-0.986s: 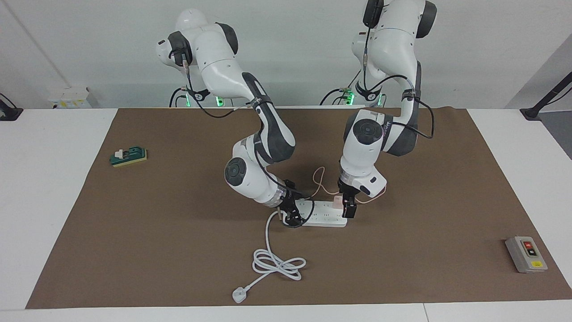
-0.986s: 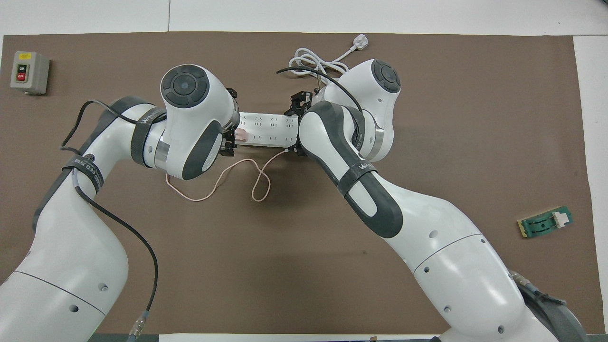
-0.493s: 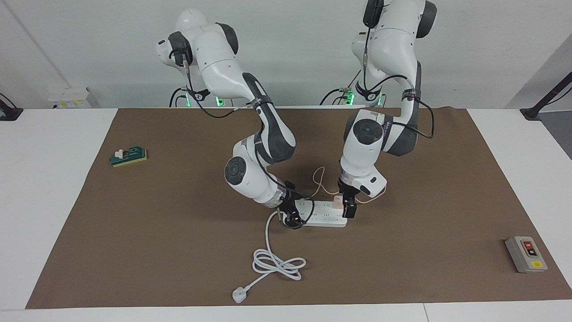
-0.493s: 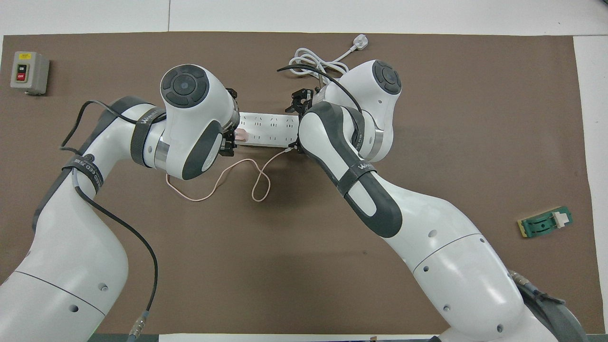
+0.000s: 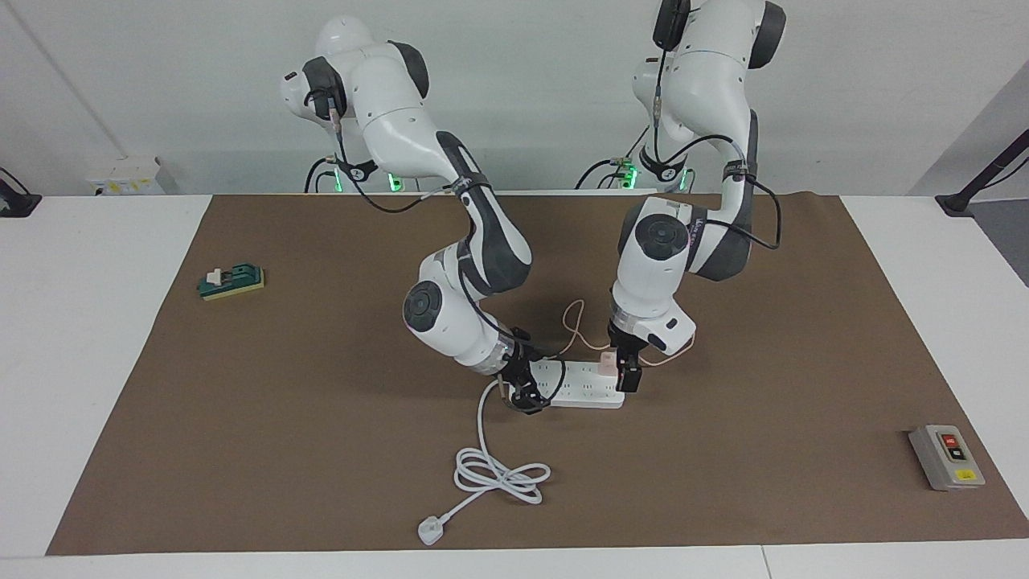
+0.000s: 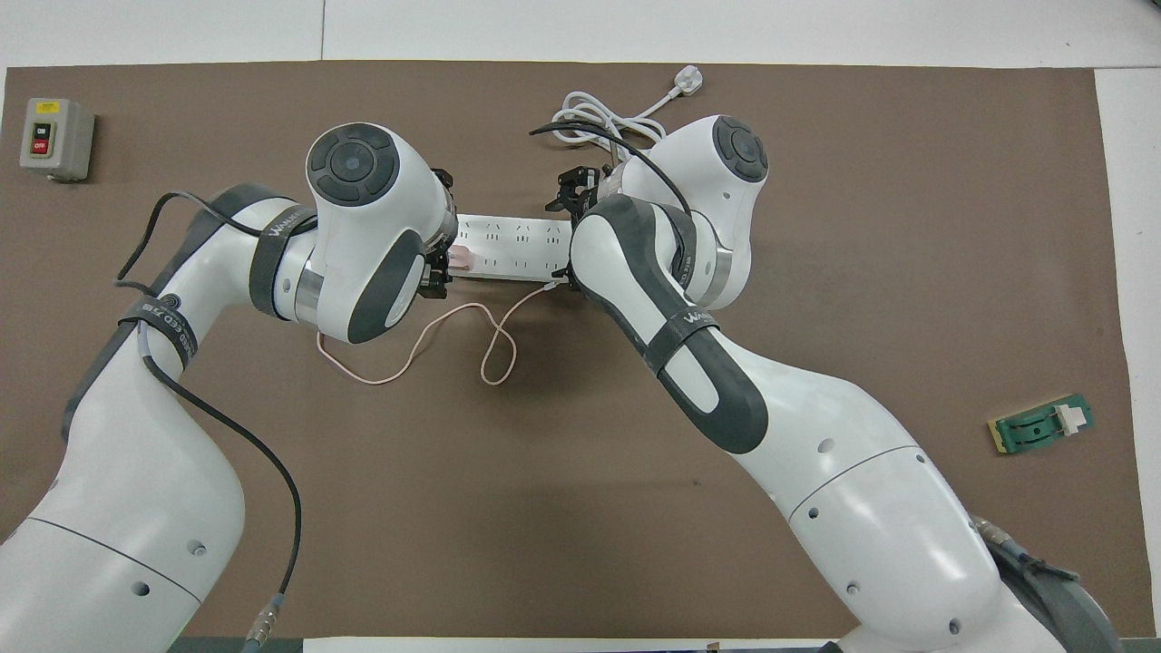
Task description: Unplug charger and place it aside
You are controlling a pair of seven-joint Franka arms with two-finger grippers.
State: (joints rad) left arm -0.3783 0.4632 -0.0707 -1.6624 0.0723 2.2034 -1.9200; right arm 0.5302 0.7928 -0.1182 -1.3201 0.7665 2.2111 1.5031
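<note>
The small pale-pink cube-shaped charger (image 5: 604,365) sits plugged into the long white multi-socket power strip (image 5: 580,384), at the strip's end toward the left arm, its thin pink cable (image 6: 426,337) looping on the brown mat (image 5: 321,450) nearer the robots. The left end effector (image 5: 625,371) is at the charger, its fingers spread apart around it. The right end effector (image 5: 521,392) is down on the strip's other end, its fingers apart.

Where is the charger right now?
The charger sits plugged into the power strip at its end toward the left arm's side of the table, mid-mat, with the left gripper right at it.
</note>
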